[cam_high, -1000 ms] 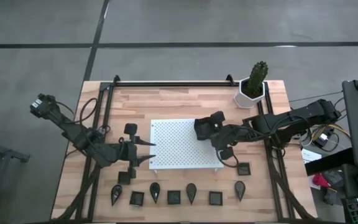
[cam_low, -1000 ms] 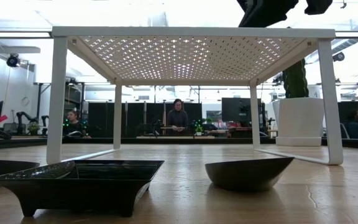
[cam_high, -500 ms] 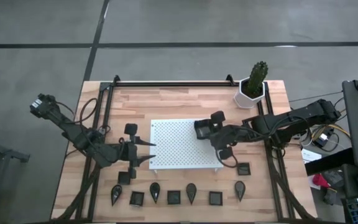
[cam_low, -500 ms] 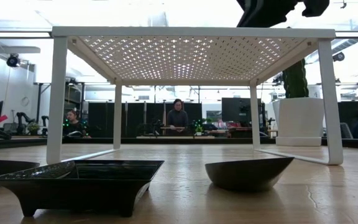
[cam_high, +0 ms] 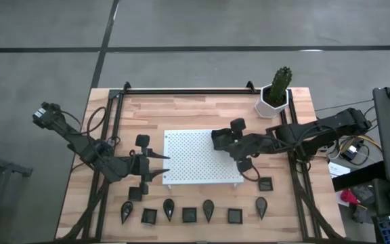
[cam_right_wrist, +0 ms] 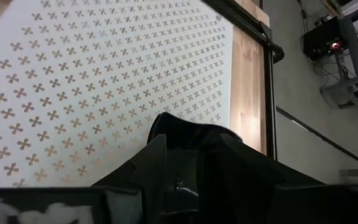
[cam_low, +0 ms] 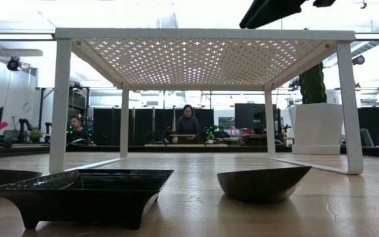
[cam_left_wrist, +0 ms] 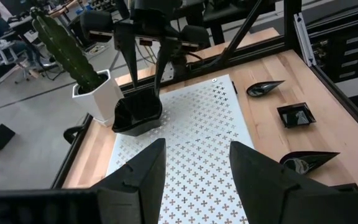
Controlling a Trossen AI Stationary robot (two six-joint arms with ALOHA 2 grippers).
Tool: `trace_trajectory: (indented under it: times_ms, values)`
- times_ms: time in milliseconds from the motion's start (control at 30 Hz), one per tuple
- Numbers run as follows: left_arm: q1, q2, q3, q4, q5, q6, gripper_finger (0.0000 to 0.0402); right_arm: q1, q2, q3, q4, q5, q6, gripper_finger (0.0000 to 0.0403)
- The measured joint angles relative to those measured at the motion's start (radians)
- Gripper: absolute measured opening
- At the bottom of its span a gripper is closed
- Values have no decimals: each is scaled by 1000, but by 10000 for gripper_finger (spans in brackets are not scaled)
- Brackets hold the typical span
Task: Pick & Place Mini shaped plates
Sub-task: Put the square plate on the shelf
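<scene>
From above, the right pincer hangs over the far right part of the white board, its fingers apart around a black square dish that lies on the board. The left pincer waits at the board's left edge, fingers also apart and holding nothing. The other mini plates, square and teardrop in turn, lie in a row along the near edge of the table, with one square plate apart, just right of the board.

The low view shows the board standing on legs above the table, a square plate and a rounded one up close, and only the dark underside of the right arm over the board's top. People sit far off in the room.

From the left wrist, the dish sits flat on the perforated top, near the cactus pot, with the right pincer's fingers standing either side of its far rim.

The right wrist view shows the dish's rim between that pincer's two parted fingers; whether they touch it I cannot tell.

The step looks like letting go and backing off. The pincer should rise straight up until its fingertips clear the raised rim before swinging away, or it may drag or tip the dish.
</scene>
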Motion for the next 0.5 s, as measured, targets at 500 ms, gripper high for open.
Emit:
trace_trajectory:
  times_ms: [500]
  values:
    - [0, 0, 0, 0, 0, 0, 177, 0, -2, 23, -4, 0, 0, 140]
